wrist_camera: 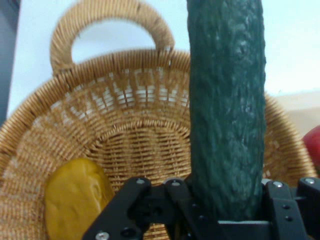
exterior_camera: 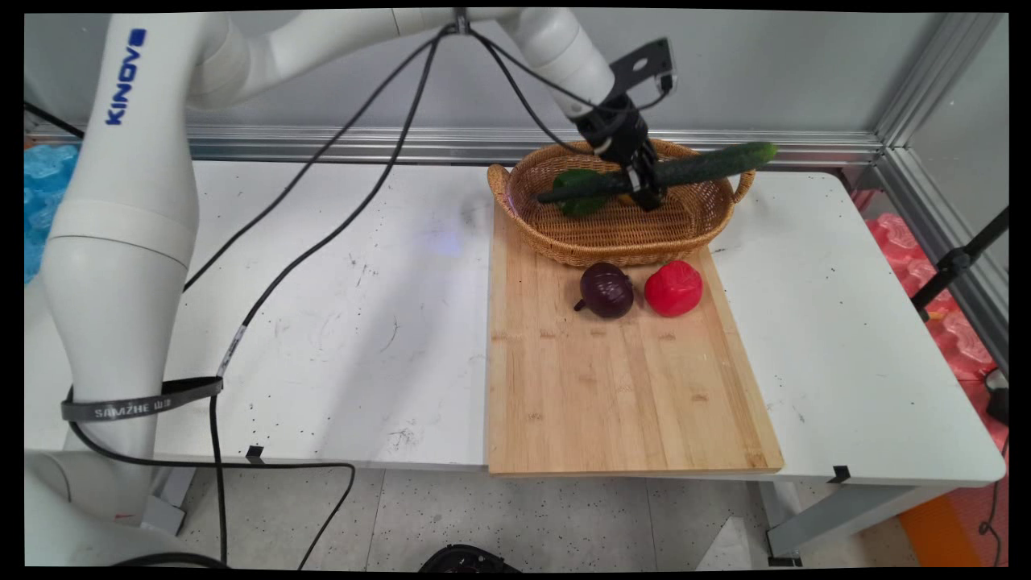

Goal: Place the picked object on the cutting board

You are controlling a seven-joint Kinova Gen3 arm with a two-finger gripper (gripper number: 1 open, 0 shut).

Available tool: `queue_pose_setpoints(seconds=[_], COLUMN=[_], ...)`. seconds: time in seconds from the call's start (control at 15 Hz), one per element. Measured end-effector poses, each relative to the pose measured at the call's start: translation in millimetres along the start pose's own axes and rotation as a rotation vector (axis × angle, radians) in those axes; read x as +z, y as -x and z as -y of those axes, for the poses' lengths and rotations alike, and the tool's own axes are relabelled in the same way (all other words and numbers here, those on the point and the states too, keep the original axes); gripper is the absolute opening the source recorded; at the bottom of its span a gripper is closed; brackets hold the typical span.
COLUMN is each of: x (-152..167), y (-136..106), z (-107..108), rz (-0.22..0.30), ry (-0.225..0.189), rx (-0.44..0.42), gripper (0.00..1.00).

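Note:
My gripper [exterior_camera: 649, 193] is shut on a long dark green cucumber [exterior_camera: 709, 165], held about level above the wicker basket [exterior_camera: 564, 242]. The cucumber reaches past the basket's right handle. In the hand view the cucumber [wrist_camera: 227, 110] runs up from the gripper [wrist_camera: 225, 210] across the basket's weave [wrist_camera: 125, 125]. A yellow vegetable [wrist_camera: 75, 197] lies inside the basket at the lower left. A green vegetable [exterior_camera: 576, 193] also rests in the basket, left of the gripper.
The basket stands at the far end of a wooden cutting board [exterior_camera: 620, 387]. On the board in front of it lie a purple onion [exterior_camera: 606, 290] and a red pepper [exterior_camera: 673, 287]. Black cables [exterior_camera: 322, 234] hang from the arm over the white table [exterior_camera: 338, 322].

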Motion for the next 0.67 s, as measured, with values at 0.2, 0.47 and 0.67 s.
queue_pose_setpoints(seconds=[0.2,0.47,0.67], x=[-30.7,-64.3,-88.7], y=[-11.3,-24.2,-36.1], z=[-9.3,-26.4,-47.9], rz=[-0.015,-0.019,-0.015], ry=[-0.008,-0.017,-0.019], rx=[-0.009,-0.023,-0.038], gripper=[0.00,0.00,0.00])
